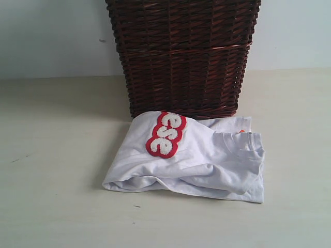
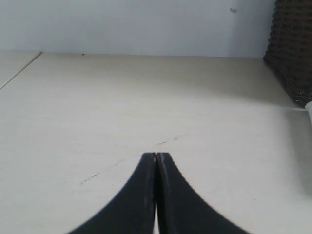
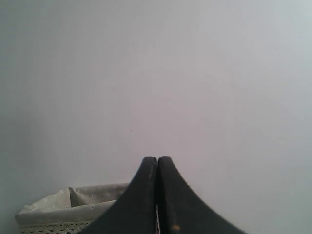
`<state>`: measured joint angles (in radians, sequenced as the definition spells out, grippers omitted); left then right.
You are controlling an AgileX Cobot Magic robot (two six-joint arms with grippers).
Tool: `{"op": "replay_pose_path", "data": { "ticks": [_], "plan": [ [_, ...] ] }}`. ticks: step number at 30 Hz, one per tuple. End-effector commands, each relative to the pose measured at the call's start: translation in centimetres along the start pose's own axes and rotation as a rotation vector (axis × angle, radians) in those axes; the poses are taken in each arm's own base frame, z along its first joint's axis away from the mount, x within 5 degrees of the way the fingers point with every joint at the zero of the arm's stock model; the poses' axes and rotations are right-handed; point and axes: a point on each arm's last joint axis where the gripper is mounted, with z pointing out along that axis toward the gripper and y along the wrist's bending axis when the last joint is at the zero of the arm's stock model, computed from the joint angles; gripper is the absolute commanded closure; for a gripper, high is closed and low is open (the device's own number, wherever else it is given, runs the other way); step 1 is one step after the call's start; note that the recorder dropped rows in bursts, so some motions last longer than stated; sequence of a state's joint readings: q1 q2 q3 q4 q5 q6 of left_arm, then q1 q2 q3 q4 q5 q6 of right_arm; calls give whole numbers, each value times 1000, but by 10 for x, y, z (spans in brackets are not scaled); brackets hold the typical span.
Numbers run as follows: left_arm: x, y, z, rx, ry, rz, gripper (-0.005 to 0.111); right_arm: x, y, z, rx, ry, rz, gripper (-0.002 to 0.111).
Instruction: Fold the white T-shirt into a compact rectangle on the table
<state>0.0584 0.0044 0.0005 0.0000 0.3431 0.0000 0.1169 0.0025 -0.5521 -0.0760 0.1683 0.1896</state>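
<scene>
The white T-shirt [image 1: 196, 157] lies folded into a rough rectangle on the table [image 1: 51, 155], right in front of the basket. Its red-outlined letters [image 1: 166, 134] face up near the folded top, and the collar [image 1: 243, 147] shows at the right. Neither arm appears in the exterior view. In the left wrist view my left gripper [image 2: 156, 155] is shut with nothing in it, hovering over bare tabletop [image 2: 97, 107]; a sliver of the shirt [image 2: 309, 108] shows at that frame's edge. My right gripper [image 3: 157, 159] is shut and empty, pointed at a plain wall.
A dark brown wicker basket [image 1: 183, 57] stands upright behind the shirt, touching its far edge; its corner [image 2: 292, 48] shows in the left wrist view. The basket's grey lace-trimmed liner [image 3: 68, 204] appears low in the right wrist view. A pale wall backs the table.
</scene>
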Motion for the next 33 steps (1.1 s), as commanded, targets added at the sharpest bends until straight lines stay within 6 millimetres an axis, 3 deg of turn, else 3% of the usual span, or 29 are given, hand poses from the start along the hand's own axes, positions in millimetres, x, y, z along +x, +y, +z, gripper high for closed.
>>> {"op": "replay_pose_path", "data": {
  "ticks": [1,9,14,17,22,31,33],
  "plan": [
    [-1,0,0,-1,-7,-10,107,-1,0,-1,5,-5,-7,108],
    [-1,0,0,-1,-7,-10,107,-1,0,-1,5,-8,-9,108],
    [0,0,0,-1,-6,-10,107,19,-2,3,4,18,-27,108],
    [0,0,0,-1,-6,-10,107,44,-4,7,7,23,-122,108],
    [0,0,0,-1,-6,-10,107,88,-11,7,66,115,-139,108],
    [0,0,0,-1,-6,-10,107,171,-23,-11,88,400,-129,108],
    [0,0,0,-1,-6,-10,107,174,-23,-12,84,434,-149,108]
  ]
}}
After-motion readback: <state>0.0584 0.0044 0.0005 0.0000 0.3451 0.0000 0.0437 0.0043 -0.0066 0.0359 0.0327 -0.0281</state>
